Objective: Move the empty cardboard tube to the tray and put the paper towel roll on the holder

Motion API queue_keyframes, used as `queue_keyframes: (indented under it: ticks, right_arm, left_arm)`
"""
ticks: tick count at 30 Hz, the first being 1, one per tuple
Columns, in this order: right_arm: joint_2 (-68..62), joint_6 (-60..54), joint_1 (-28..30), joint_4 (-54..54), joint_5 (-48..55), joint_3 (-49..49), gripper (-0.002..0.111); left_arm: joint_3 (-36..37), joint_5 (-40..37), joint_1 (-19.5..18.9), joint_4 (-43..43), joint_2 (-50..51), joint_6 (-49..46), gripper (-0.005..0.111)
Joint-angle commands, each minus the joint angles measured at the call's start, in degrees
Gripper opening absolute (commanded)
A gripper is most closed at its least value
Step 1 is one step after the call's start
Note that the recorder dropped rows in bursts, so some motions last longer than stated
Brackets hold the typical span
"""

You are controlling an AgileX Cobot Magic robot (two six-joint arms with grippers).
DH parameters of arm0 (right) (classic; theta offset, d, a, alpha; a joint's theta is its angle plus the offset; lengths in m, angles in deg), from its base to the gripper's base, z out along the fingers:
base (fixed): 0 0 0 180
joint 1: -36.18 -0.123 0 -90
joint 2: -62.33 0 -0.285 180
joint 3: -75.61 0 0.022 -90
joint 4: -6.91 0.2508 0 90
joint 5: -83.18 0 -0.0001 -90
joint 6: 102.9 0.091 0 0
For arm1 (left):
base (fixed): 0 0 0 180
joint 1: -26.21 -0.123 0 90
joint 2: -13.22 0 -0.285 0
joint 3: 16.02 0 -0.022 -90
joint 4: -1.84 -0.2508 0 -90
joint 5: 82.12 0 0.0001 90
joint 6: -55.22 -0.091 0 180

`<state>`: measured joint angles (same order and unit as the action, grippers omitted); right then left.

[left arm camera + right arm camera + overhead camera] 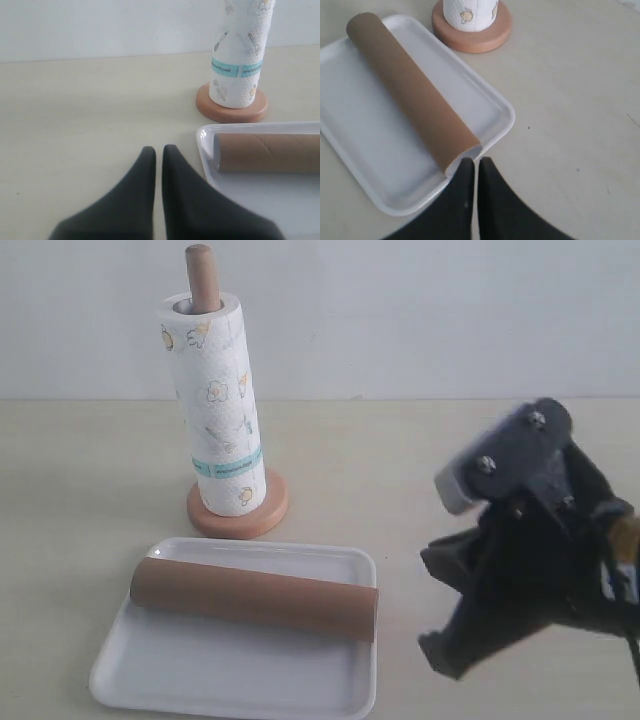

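The paper towel roll (220, 410) stands upright on the holder (238, 516), whose rod tip (200, 275) pokes out of its core. The empty cardboard tube (255, 598) lies across the white tray (200, 675). My right gripper (475, 162) is shut and holds nothing, hovering by the tray's corner near the tube's end (462, 147). My left gripper (158, 150) is shut and empty over the bare table, beside the tray (250, 195); it does not show in the exterior view. The left wrist view also has the tube (267, 152), the roll (240, 60) and the holder base (231, 111).
The right arm's dark body (535, 550) fills the right of the exterior view. A pale wall (420, 310) rises behind the beige table (80, 490). The holder base (472, 37) and the roll's foot (469, 12) sit past the tray (355, 125) in the right wrist view.
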<state>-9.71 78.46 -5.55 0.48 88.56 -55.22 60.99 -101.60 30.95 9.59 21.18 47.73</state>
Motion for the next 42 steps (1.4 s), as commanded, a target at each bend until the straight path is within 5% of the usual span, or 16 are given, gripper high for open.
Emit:
queue_keyframes:
  ticks: [1, 10, 26, 32, 42]
  right_arm:
    - [9.82, -1.36, 0.09, -0.57, -9.42, 11.37, 0.002]
    - [32.2, -0.9, 7.65, -0.16, -19.89, 28.05, 0.002]
    - [64.2, 12.62, 31.43, 0.09, -2.11, 28.05, 0.002]
    - [64.25, 13.74, 37.37, 1.79, 5.68, 28.05, 0.002]
    - [64.25, 13.76, 37.91, 3.76, 13.34, 28.05, 0.002]
  left_arm:
    - [0.21, 0.17, -0.14, 0.16, -0.18, -0.09, 0.004]
    - [0.21, 0.17, -0.14, 0.16, -0.18, -0.09, 0.004]
    - [0.21, 0.17, -0.14, 0.16, -0.18, -0.09, 0.004]
    - [0.21, 0.17, -0.14, 0.16, -0.18, -0.09, 0.004]
    - [0.21, 0.17, -0.14, 0.16, -0.18, -0.09, 0.004]
